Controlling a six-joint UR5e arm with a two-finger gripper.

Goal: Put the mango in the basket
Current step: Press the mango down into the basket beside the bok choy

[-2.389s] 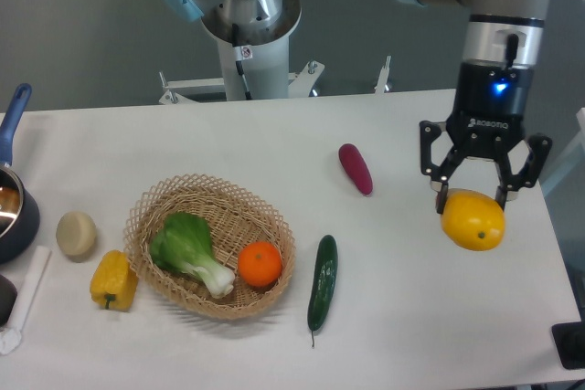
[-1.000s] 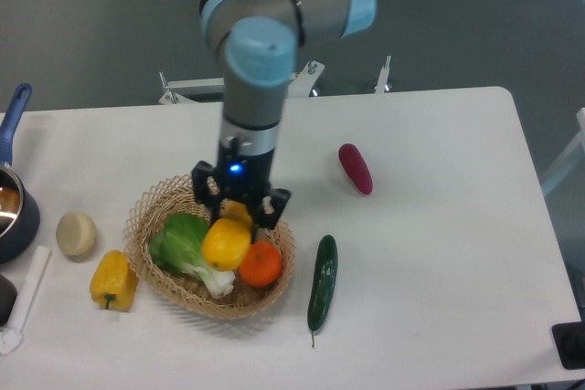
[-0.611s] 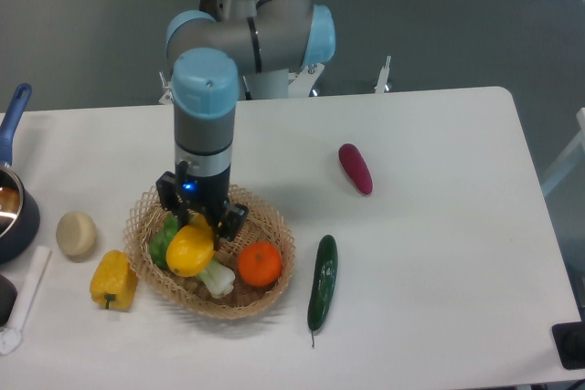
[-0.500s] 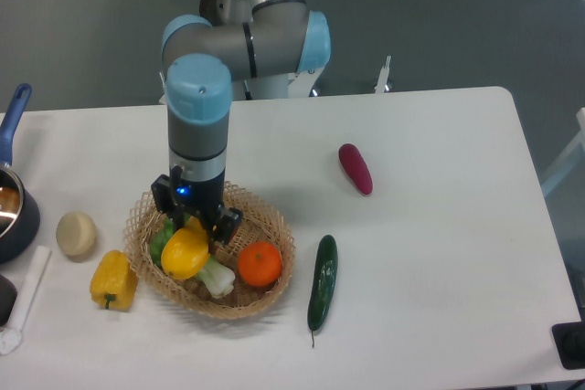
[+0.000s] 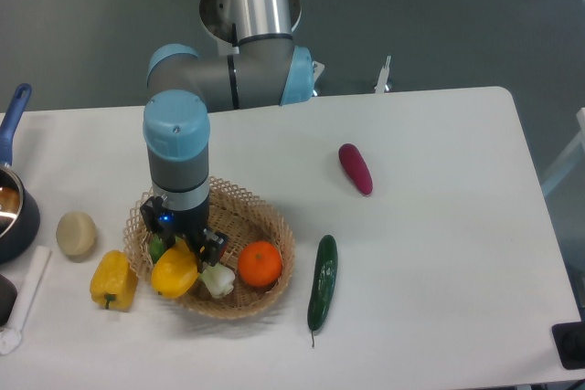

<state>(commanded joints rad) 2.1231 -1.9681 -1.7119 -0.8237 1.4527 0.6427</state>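
- From the fixed camera, the arm comes down from the top of the picture, bends at a pale blue elbow joint, and drops its wrist straight down over the left half of the basket [image 5: 271, 226]
- The gripper [image 5: 180, 258] points downward, its dark fingers closed around the mango [image 5: 175, 273], which hangs at the basket's front-left edge, over the rim
- Under the wrist a green leafy vegetable [image 5: 159, 247] is mostly hidden, its white stem [image 5: 218, 279] poking out beside the mango
- An orange [image 5: 260, 264] lies in the basket's right part, apart from the mango
- A yellow bell pepper [image 5: 113, 281] sits on the table [image 5: 439, 262] just left of the basket, near the mango
- A cucumber [image 5: 322, 293] lies right of the basket, a purple vegetable [image 5: 356, 168] farther back
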